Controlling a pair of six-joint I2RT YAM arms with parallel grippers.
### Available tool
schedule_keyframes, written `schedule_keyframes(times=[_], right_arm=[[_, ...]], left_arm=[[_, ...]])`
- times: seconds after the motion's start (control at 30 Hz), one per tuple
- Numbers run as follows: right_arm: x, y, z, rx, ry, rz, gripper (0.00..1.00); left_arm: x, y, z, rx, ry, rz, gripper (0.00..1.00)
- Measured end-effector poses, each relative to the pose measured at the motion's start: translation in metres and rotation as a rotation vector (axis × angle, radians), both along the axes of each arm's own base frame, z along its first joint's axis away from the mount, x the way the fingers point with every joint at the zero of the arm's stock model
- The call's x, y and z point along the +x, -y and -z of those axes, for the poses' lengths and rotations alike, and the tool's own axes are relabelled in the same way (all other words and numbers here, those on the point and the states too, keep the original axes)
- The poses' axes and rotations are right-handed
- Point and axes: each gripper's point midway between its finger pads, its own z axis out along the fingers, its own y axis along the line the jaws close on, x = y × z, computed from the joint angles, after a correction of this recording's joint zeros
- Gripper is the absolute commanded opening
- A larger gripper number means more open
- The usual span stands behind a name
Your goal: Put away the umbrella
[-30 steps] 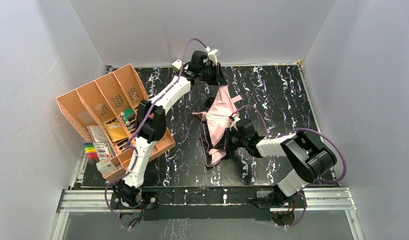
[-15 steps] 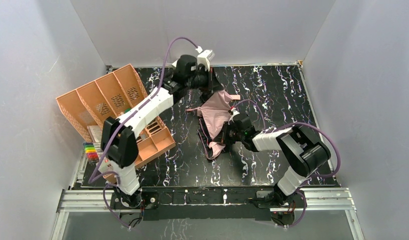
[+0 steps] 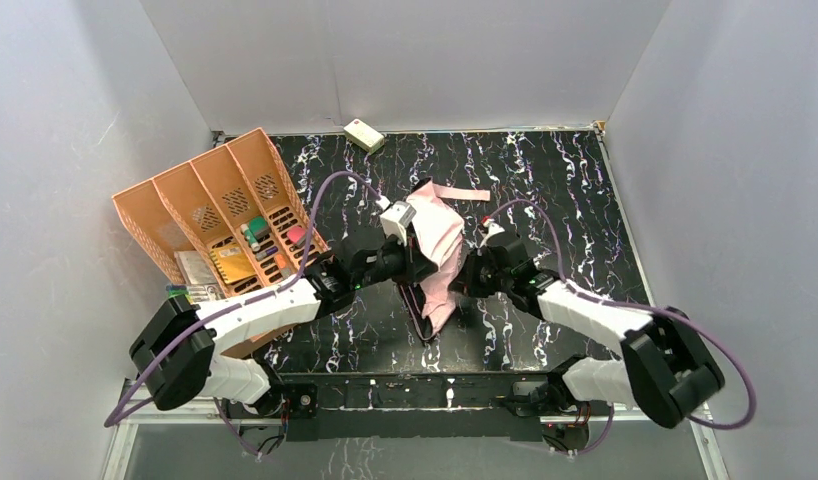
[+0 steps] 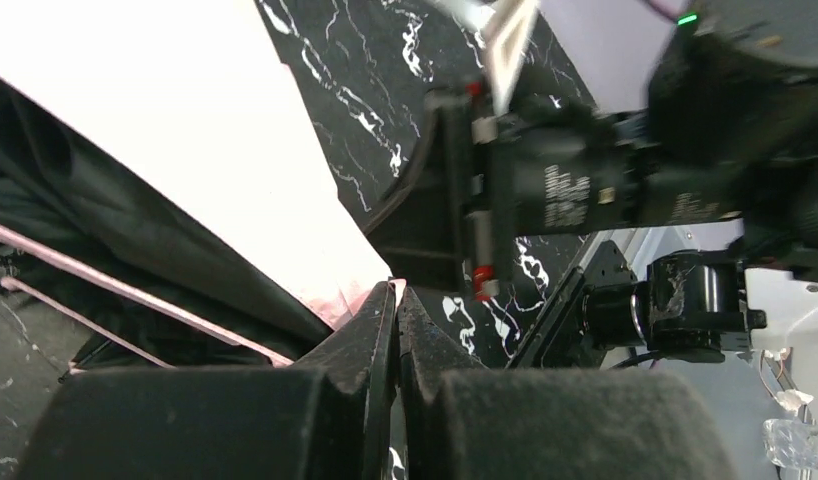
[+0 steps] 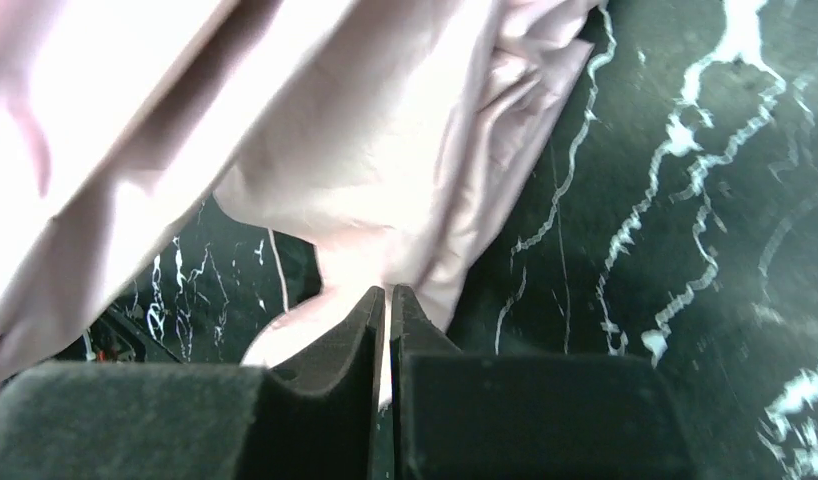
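The umbrella point(image 3: 437, 238) lies bunched at the table's middle, shiny pink fabric uppermost, black underside and thin ribs trailing toward the near edge. Its pink strap point(image 3: 465, 192) sticks out to the far right. My left gripper point(image 3: 413, 262) presses in from the left, shut on a pink fabric edge point(image 4: 315, 250) pinched at its tips point(image 4: 396, 290). My right gripper point(image 3: 463, 275) meets the umbrella from the right. Its jaws point(image 5: 387, 292) stand almost together with nothing between them. The handle is hidden.
An orange divided organizer point(image 3: 200, 195) leans at the left with small items in its lower slots. A small cream box point(image 3: 364, 135) sits by the back wall. The right gripper's body point(image 4: 555, 195) looms close ahead in the left wrist view.
My left arm has swung from the back of the table down to the middle, folding the pink fabric over with it. The cream box is now uncovered. The right gripper shifted slightly right.
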Motion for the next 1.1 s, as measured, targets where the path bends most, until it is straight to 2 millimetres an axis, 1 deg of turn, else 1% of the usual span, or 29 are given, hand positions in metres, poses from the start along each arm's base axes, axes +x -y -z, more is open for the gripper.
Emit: schedule_keyframes(times=[0.03, 0.07, 0.1, 0.13, 0.17, 0.2, 0.23, 0.27, 0.33, 0.4, 0.43, 0.5, 0.6, 0.67, 0.73, 0.8, 0.87, 1.0, 1.1], right_arm=[[-0.003, 0.005, -0.008, -0.003, 0.012, 0.013, 0.12], [-0.007, 0.013, -0.013, -0.018, 0.017, 0.037, 0.1], [-0.01, 0.024, -0.024, -0.025, 0.039, 0.072, 0.08], [-0.009, 0.028, -0.034, -0.016, 0.066, 0.092, 0.08], [-0.009, 0.032, -0.039, -0.021, 0.08, 0.112, 0.08], [-0.008, 0.035, -0.047, -0.021, 0.101, 0.124, 0.08], [-0.002, 0.032, -0.067, 0.005, 0.147, 0.121, 0.08], [-0.001, 0.031, -0.069, 0.008, 0.153, 0.12, 0.07], [0.004, 0.022, -0.087, 0.042, 0.178, 0.09, 0.07], [0.007, 0.014, -0.097, 0.069, 0.193, 0.07, 0.07], [0.01, 0.007, -0.104, 0.093, 0.205, 0.049, 0.06], [0.011, 0.0, -0.106, 0.118, 0.204, 0.02, 0.06], [0.009, -0.009, -0.099, 0.134, 0.174, -0.022, 0.06], [0.007, -0.016, -0.095, 0.147, 0.151, -0.054, 0.06], [0.004, -0.023, -0.092, 0.167, 0.126, -0.094, 0.06], [0.003, -0.029, -0.09, 0.185, 0.111, -0.123, 0.05], [0.001, -0.035, -0.089, 0.204, 0.097, -0.151, 0.05], [0.004, -0.041, -0.084, 0.213, 0.084, -0.164, 0.04], [0.007, -0.044, -0.077, 0.209, 0.065, -0.165, 0.03]], left_arm=[[-0.004, -0.001, 0.004, -0.006, -0.001, -0.002, 0.0], [-0.007, -0.002, 0.01, -0.008, -0.005, -0.007, 0.0], [-0.013, -0.005, 0.018, -0.003, -0.015, -0.008, 0.0], [-0.016, -0.007, 0.024, -0.002, -0.025, -0.01, 0.0], [-0.019, -0.008, 0.03, -0.002, -0.035, -0.01, 0.0], [-0.029, -0.012, 0.045, 0.001, -0.057, -0.005, 0.04], [-0.036, -0.015, 0.056, 0.013, -0.076, 0.0, 0.06], [-0.038, -0.016, 0.06, 0.018, -0.082, 0.002, 0.09], [-0.048, -0.021, 0.075, 0.032, -0.108, 0.007, 0.15], [-0.055, -0.025, 0.087, 0.051, -0.133, 0.01, 0.22], [-0.057, -0.027, 0.09, 0.056, -0.14, 0.011, 0.26], [-0.059, -0.028, 0.093, 0.059, -0.148, 0.01, 0.34], [-0.058, -0.026, 0.09, 0.046, -0.146, 0.011, 0.4], [-0.058, -0.026, 0.09, 0.042, -0.146, 0.011, 0.43], [-0.059, -0.026, 0.09, 0.042, -0.148, 0.012, 0.44], [-0.059, -0.026, 0.092, 0.045, -0.151, 0.012, 0.41], [-0.06, -0.027, 0.095, 0.051, -0.156, 0.012, 0.37], [-0.06, -0.027, 0.1, 0.064, -0.167, 0.013, 0.27], [-0.061, -0.028, 0.105, 0.076, -0.176, 0.016, 0.23]])
